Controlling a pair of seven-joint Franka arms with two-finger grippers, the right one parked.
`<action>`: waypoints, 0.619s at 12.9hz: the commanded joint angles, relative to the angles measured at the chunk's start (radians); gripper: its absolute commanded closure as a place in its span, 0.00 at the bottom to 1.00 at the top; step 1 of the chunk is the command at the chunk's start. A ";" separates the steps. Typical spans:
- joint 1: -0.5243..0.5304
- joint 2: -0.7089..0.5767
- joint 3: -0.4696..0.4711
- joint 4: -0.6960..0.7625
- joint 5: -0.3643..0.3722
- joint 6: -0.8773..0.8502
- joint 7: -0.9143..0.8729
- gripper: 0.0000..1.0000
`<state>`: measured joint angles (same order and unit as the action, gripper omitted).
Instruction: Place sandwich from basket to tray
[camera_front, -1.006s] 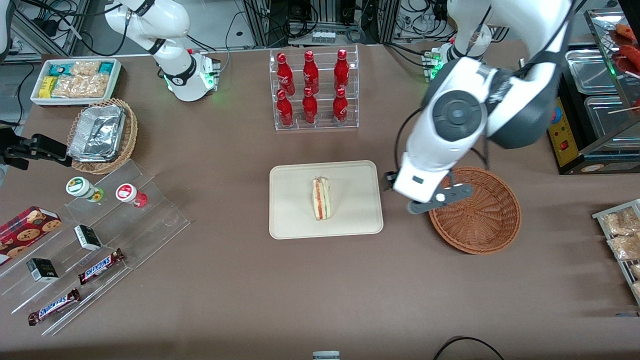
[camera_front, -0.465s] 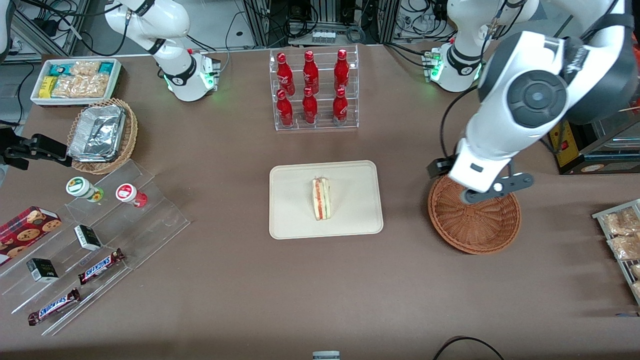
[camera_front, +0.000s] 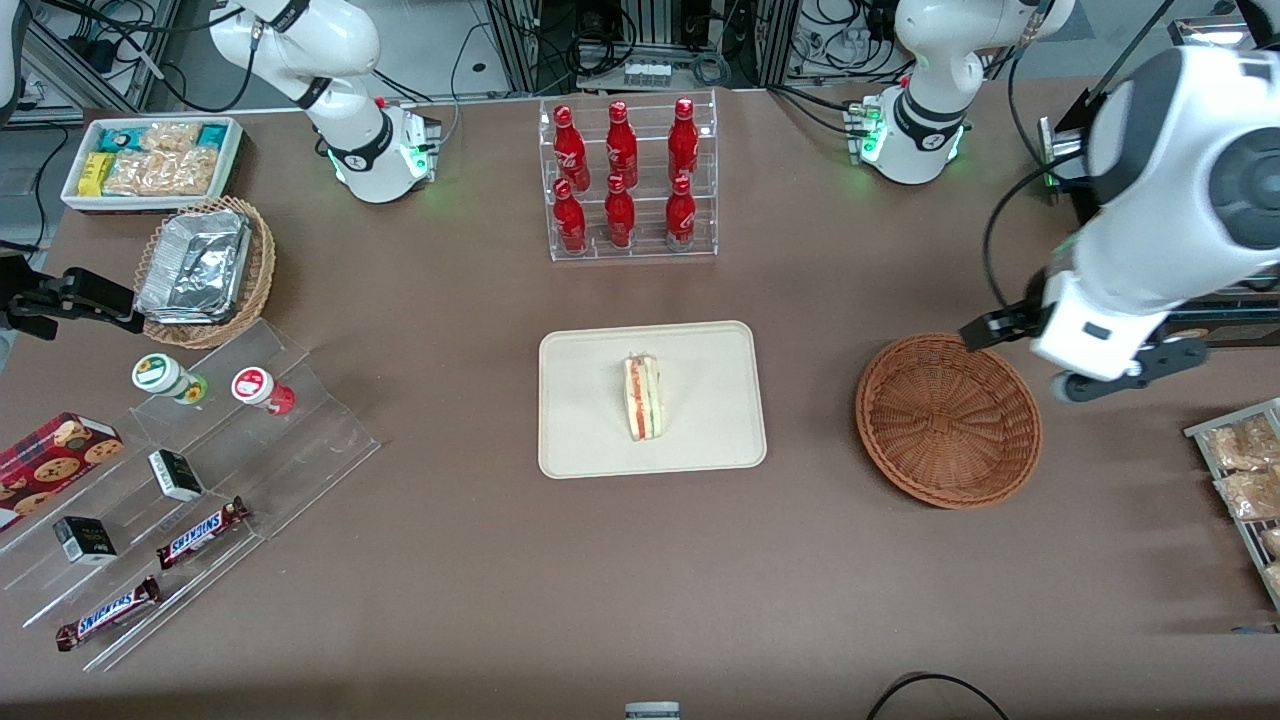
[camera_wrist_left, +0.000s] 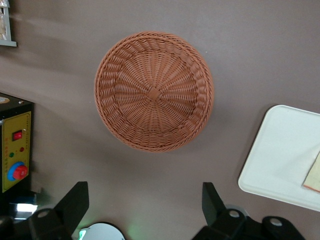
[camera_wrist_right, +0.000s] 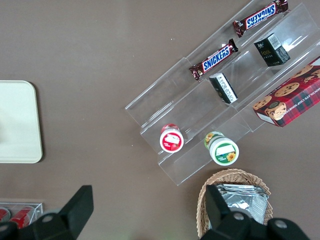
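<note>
The sandwich (camera_front: 642, 398) lies on the cream tray (camera_front: 700, 440) in the middle of the table, its red and green filling edge showing; one corner of it (camera_wrist_left: 313, 175) shows in the left wrist view on the tray (camera_wrist_left: 280, 155). The reddish-brown basket (camera_front: 948, 420) stands empty beside the tray, toward the working arm's end; it shows whole in the left wrist view (camera_wrist_left: 154, 91). My left gripper (camera_front: 1075, 365) hangs high above the table beside the basket, toward the working arm's end. In the left wrist view the gripper (camera_wrist_left: 145, 202) is open and empty.
A rack of red bottles (camera_front: 625, 180) stands farther from the camera than the tray. A yellow-fronted appliance (camera_front: 1130, 270) and a rack of snack bags (camera_front: 1245, 480) stand at the working arm's end. Clear shelves with snacks (camera_front: 180, 500) lie toward the parked arm's end.
My left gripper has moved away from the tray, passed over the basket and risen toward the working arm's end. The sandwich has stayed on the tray.
</note>
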<state>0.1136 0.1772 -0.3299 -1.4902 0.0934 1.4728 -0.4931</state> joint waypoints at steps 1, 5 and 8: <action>-0.052 -0.068 0.125 -0.041 -0.058 -0.016 0.115 0.00; -0.063 -0.125 0.198 -0.097 -0.072 -0.005 0.312 0.00; -0.123 -0.124 0.288 -0.102 -0.072 0.020 0.320 0.00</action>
<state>0.0373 0.0803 -0.1069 -1.5628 0.0336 1.4631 -0.1988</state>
